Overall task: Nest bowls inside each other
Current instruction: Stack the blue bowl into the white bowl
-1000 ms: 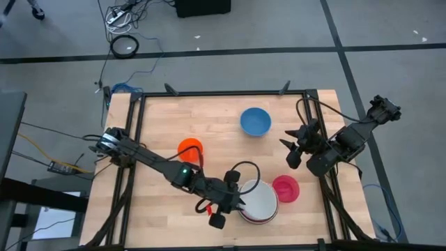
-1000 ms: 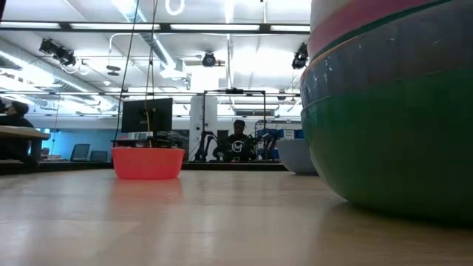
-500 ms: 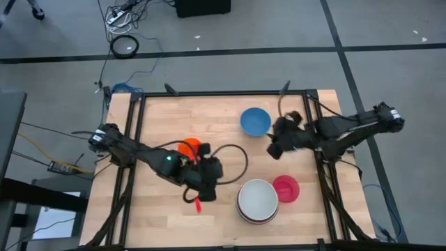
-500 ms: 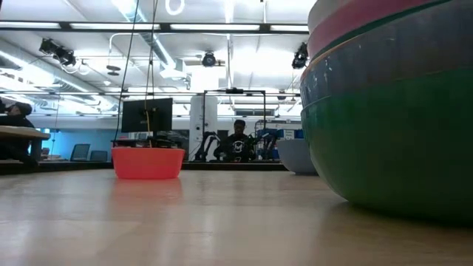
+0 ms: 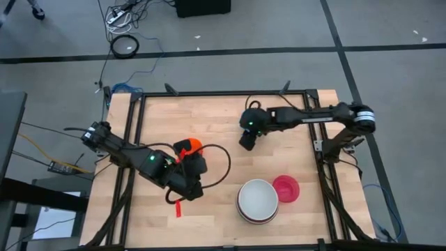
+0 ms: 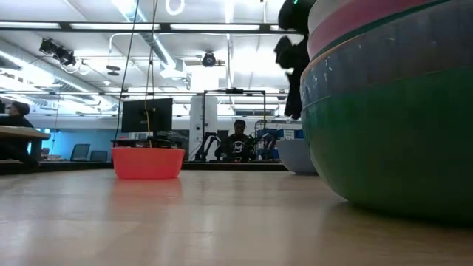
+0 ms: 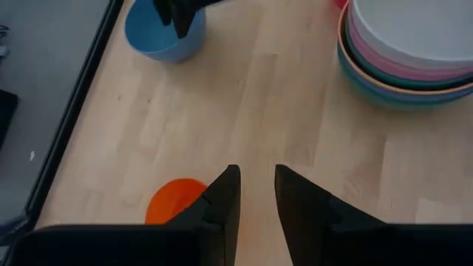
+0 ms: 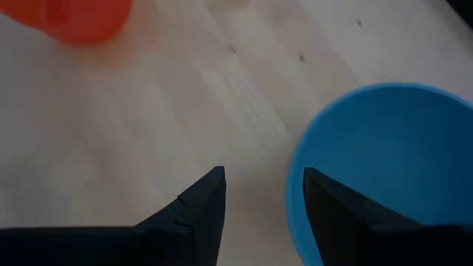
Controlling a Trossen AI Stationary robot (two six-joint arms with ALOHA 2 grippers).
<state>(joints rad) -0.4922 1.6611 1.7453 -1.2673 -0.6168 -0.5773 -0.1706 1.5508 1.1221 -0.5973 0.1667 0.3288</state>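
Observation:
A stack of nested bowls (image 5: 258,201), white on top, stands at the near right; it also shows in the left wrist view (image 7: 414,52) and the low view (image 6: 392,111). A small pink-red bowl (image 5: 286,188) rests beside it. The small orange-red bowl (image 5: 190,146) sits left of centre, partly under my left arm. My left gripper (image 7: 256,185) (image 5: 194,170) hovers open and holds nothing, just beside that bowl (image 7: 174,201). A blue bowl (image 8: 384,170) (image 7: 164,33) sits at the far middle. My right gripper (image 8: 259,196) (image 5: 247,139) hangs open above its rim, one finger over the inside and one outside.
Bare wooden tabletop (image 5: 223,174) lies between the orange-red bowl and the stack. A black frame (image 5: 223,93) runs around the table's edges. In the low view my right gripper (image 6: 293,66) hangs above the blue bowl (image 6: 295,157); a person sits far behind the table.
My left gripper has drawn back from the stack toward the table's left, risen and tipped so that it looks across the table. My right gripper has swung from the right edge toward the table's middle and sunk over the blue bowl. No bowl has moved.

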